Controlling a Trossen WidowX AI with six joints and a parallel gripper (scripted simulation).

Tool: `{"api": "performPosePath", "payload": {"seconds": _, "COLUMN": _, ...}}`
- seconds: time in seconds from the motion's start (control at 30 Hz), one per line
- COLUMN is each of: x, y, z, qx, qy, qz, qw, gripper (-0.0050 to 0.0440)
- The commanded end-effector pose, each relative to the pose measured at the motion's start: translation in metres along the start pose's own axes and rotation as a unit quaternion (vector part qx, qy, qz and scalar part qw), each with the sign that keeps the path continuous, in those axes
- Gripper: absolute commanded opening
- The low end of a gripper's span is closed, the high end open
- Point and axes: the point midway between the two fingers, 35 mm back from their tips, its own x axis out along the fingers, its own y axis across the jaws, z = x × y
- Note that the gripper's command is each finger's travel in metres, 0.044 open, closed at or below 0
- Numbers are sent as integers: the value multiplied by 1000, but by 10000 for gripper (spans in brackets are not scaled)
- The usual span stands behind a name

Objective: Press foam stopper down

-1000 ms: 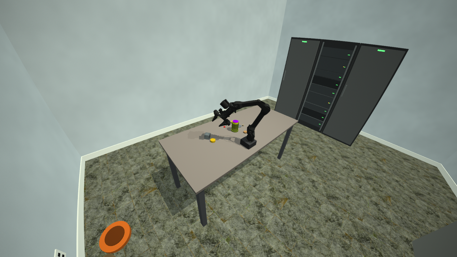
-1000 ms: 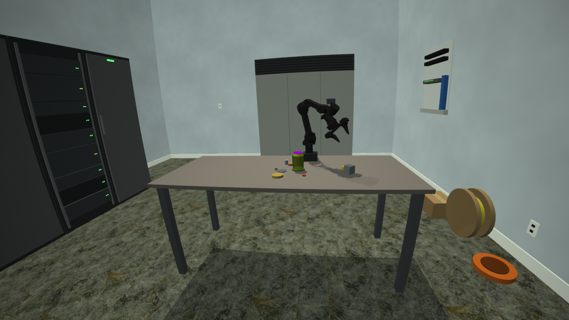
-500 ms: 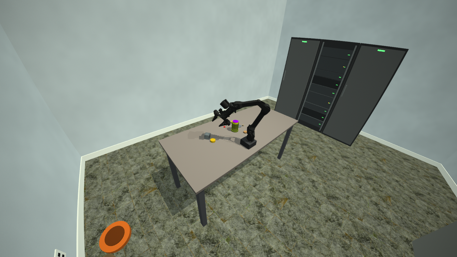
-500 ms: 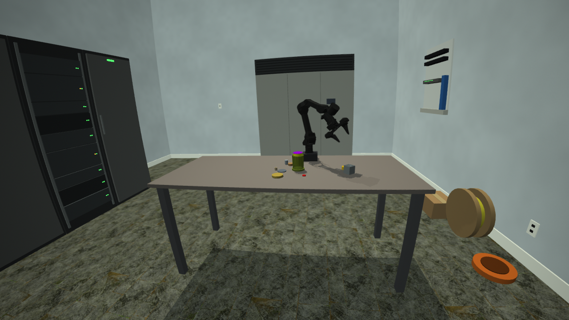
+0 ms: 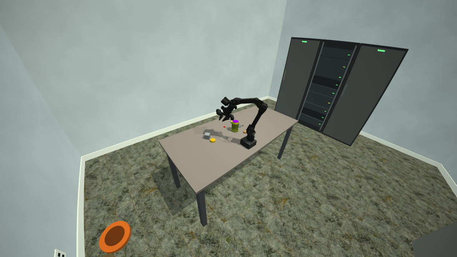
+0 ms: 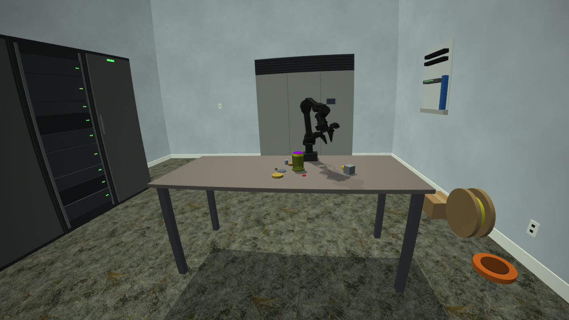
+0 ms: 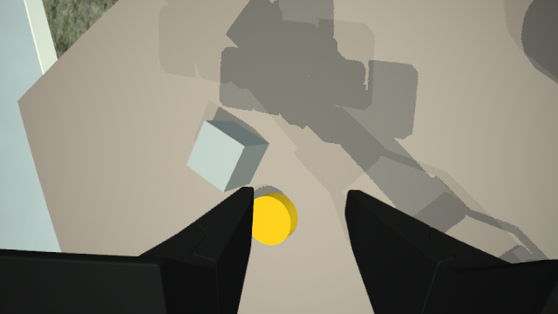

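We'd press the springy purple stopper (image 5: pixel 235 121) (image 6: pixel 297 152) centrally, our claw (image 5: pixel 222 119) (image 6: pixel 328 142) (image 7: pixel 300 200) partly spread and holding nothing.

1. Table (image 5: pixel 220 159) (image 6: pixel 238 181) (image 7: pixel 131 209): a flat, brownish-grey rectangular top on dark legs.
2. Jar (image 5: pixel 234 126) (image 6: pixel 298 162): green, ribbed, standing upright on the top.
3. Block (image 5: pixel 207 135) (image 6: pixel 349 169) (image 7: pixel 220 154): grey, box-shaped, resting near the yellow disc (image 5: pixel 212 140) (image 7: pixel 272 219), which lies flat.
4. Gold disc (image 6: pixel 277 175): flat, near the grey-blue disc (image 6: pixel 282 170).
5. Red piece (image 5: pixel 224 126) (image 6: pixel 303 175): small, near the jar.
6. Small grey cylinder (image 6: pixel 286 162): upright, beside an orange-brown piece (image 5: pixel 245 131) (image 6: pixel 290 163).
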Motion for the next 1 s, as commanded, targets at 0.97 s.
{"api": "performPosePath", "payload": {"seconds": 0.97, "x": -44, "y": -161, "z": 98, "qx": -130, "qy": 133, "qz": -213, "qw": 959, "gripper": 0}}
